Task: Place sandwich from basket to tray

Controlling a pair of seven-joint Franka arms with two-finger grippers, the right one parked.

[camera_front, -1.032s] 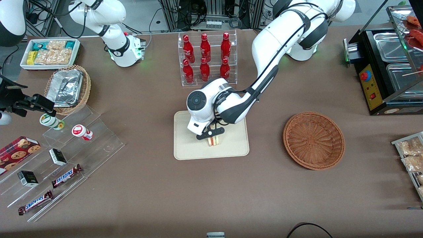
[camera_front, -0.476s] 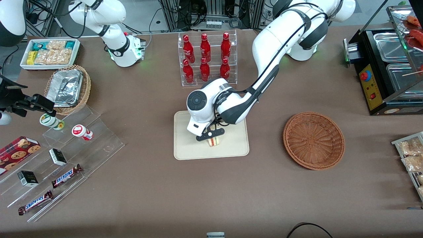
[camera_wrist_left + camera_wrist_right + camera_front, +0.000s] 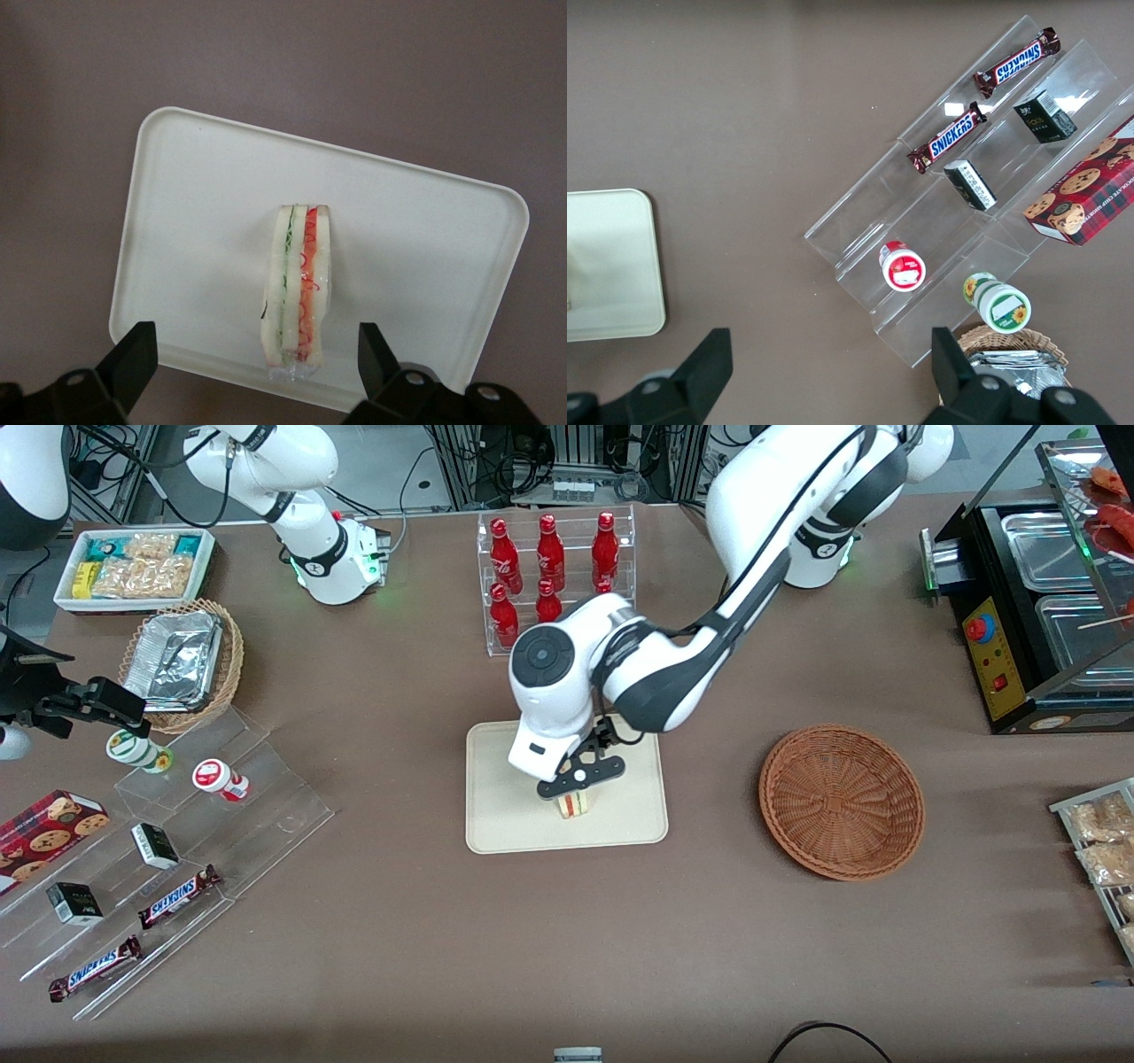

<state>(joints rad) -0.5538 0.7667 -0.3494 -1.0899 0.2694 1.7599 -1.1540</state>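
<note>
The sandwich (image 3: 573, 804) stands on its edge on the cream tray (image 3: 505, 815), white bread with a red and a green filling line showing; it also shows in the left wrist view (image 3: 299, 283) on the tray (image 3: 195, 230). My left gripper (image 3: 580, 776) hangs open above the sandwich, clear of it, with its black fingers (image 3: 133, 359) spread wide on either side. The reddish-brown wicker basket (image 3: 842, 802) sits empty on the table toward the working arm's end.
A clear rack of red bottles (image 3: 554, 580) stands farther from the camera than the tray. A foil-lined basket (image 3: 182, 662), a white snack tray (image 3: 133, 567) and acrylic steps with candy bars (image 3: 177, 895) lie toward the parked arm's end. A black warmer (image 3: 1036, 602) stands at the working arm's end.
The gripper has risen off the sandwich and the arm has lifted away from the tray. The sandwich stays standing on the tray.
</note>
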